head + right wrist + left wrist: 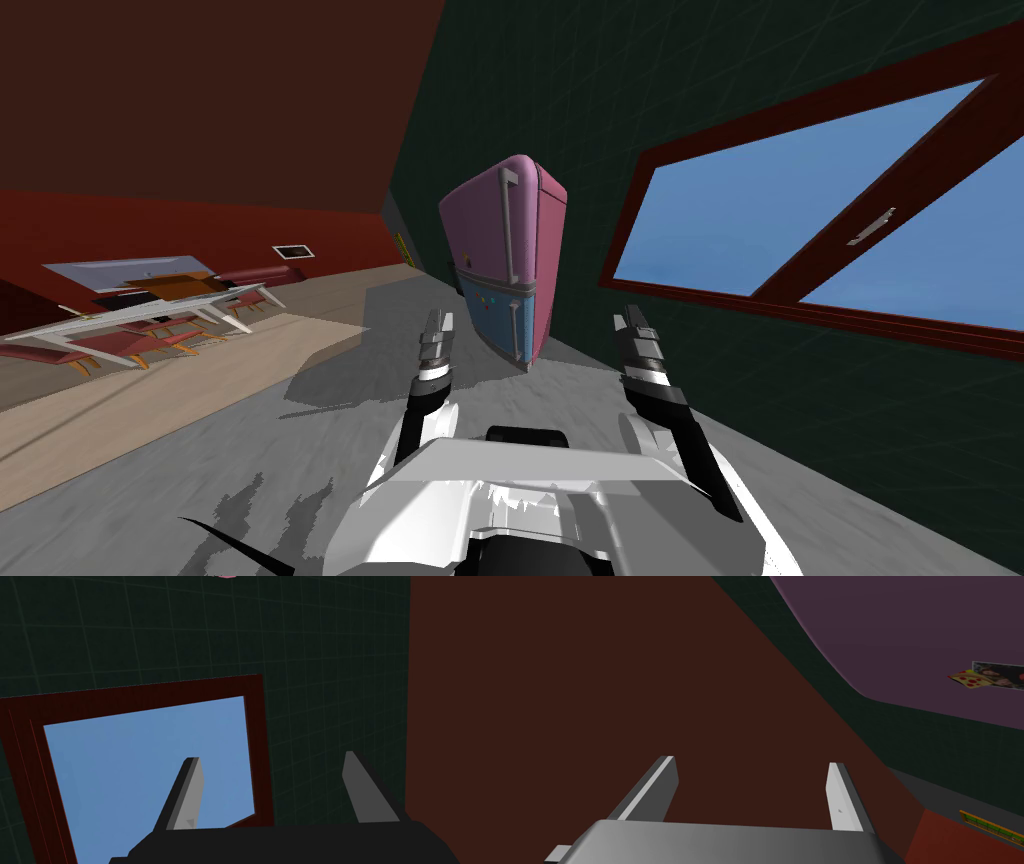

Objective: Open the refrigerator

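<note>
The refrigerator (505, 262) stands ahead against the dark green wall. Its upper door is pink and its lower part blue, with a long grey handle (511, 222) on the pink door and a shorter one lower down. It is shut. Both arms are raised in front of my chest, some way short of it. My left gripper (438, 322) is open and holds nothing; its wrist view shows the fingers (842, 796) apart, with the fridge's purple side (912, 636) beyond them. My right gripper (632, 318) is open too, its fingers (187, 796) spread and nothing between them.
A large window (830, 230) with a dark red frame fills the wall to the right of the fridge. Far off to the left stand white tables (140, 312) and red chairs. Grey floor (330, 400) stretches between me and the fridge.
</note>
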Available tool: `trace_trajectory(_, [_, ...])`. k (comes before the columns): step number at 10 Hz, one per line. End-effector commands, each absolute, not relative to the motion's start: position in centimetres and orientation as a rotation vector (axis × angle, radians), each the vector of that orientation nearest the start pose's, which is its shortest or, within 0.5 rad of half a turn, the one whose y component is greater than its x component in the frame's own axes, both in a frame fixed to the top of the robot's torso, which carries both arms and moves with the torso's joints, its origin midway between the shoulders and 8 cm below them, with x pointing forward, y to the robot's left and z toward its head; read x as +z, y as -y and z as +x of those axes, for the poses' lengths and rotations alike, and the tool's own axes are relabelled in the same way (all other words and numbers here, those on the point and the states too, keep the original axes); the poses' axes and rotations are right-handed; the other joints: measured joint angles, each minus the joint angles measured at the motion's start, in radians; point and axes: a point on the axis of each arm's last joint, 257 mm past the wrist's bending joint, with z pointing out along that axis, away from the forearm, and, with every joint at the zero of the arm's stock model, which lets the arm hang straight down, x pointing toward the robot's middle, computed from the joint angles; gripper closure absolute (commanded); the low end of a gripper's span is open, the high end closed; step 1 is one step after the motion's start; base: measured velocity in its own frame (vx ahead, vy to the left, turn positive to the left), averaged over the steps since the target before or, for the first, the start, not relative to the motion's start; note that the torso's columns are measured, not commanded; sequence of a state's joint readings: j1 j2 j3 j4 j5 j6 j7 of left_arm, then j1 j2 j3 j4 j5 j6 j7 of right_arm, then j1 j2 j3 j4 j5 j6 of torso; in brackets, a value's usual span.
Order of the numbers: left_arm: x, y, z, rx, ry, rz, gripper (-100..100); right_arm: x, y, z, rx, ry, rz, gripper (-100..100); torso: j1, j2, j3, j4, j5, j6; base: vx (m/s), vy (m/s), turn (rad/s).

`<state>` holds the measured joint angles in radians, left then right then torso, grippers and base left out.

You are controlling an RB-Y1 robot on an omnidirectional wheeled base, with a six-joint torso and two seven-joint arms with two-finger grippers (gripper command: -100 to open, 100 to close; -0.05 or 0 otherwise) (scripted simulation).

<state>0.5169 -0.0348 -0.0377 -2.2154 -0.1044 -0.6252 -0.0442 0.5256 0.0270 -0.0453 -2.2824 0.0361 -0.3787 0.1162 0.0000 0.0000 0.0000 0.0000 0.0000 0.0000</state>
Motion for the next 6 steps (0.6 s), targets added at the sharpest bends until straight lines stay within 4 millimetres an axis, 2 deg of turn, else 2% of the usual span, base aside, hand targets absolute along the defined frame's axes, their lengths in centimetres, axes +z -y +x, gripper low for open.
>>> trace_trajectory(1, [1.32, -25.56, 33.72, -1.244, -0.629, -0.565, 0, -0.68, 30.20, 35.70, 1.082, -0.736, 0.716, 0, 0.000, 0.040, -0.082, 0.041, 0.000, 0.000, 0.000, 0.000, 0.000])
trace_trajectory(6, [1.33, -25.56, 33.71, -1.244, -0.629, -0.564, 0, -0.67, 30.19, 35.69, 1.082, -0.736, 0.716, 0, 0.000, 0.396, -0.792, 0.396, 0.000, 0.000, 0.000, 0.000, 0.000])
